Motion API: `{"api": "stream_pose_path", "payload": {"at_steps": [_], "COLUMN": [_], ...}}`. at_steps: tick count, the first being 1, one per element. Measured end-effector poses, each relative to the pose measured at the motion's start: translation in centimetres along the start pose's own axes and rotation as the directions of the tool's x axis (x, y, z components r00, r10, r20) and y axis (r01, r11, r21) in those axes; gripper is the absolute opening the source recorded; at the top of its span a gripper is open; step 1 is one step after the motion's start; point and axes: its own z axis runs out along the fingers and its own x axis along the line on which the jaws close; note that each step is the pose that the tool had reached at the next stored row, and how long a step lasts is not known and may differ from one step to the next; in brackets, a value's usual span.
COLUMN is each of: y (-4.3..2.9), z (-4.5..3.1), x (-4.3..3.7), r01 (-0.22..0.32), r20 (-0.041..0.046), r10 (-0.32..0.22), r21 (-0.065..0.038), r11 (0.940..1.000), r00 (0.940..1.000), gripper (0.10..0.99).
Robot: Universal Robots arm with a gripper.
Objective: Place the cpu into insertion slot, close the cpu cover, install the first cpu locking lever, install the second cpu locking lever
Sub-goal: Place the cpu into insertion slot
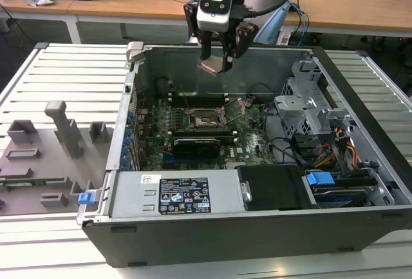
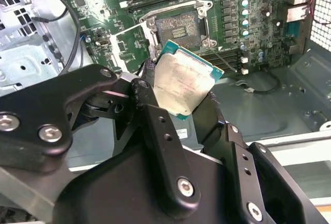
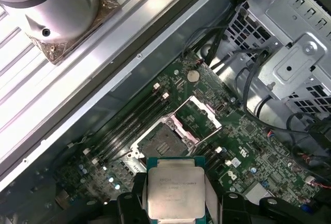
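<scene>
Open computer case sitting on slatted table: power supply with printed label lying at 6 o'clock, drive cage at 3, green motherboard covering the floor. Insertion slot sitting bare mid-board, cpu cover standing flipped open beside it. Gripper hanging at 12 o'clock, clenching the cpu by its edges, well above the slot

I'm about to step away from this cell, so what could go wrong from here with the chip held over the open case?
The cpu looks tilted in the gripper, above the insertion slot; it might slip or land askew. The open cpu cover stands beside the slot, so the gripper could catch it going down.
</scene>
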Motion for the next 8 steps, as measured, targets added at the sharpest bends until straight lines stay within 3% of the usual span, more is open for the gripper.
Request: {"api": "stream_pose_path", "payload": {"at_steps": [8], "y": [0.21], "z": [0.38], "x": [0.23], "r01": [-0.025], "r20": [0.0023], "r10": [0.025], "r21": [-0.001], "r11": [0.9997], "r00": [0.9997], "gripper": [0.533]}}
